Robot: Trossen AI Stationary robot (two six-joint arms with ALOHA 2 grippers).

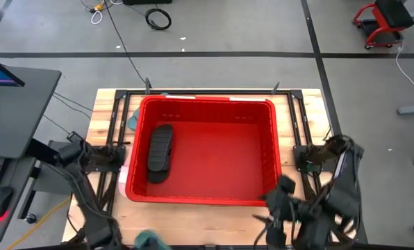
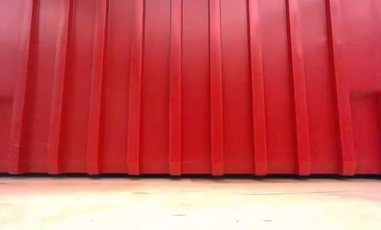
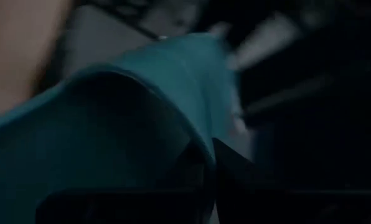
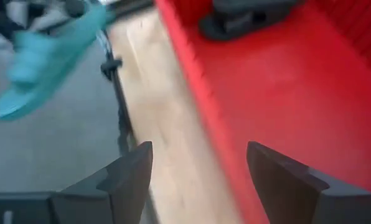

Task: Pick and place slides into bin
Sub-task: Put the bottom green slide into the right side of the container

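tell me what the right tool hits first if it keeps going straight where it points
Probably the bare wooden table. The open right tool aims along the strip beside the red bin's wall, with nothing lying between. Depth is blurry, so it could graze that wall instead.

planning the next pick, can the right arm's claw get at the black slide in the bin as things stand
Probably yes: the right claw is open and empty, the black slide lies uncovered in the open-topped bin, though at its far side.
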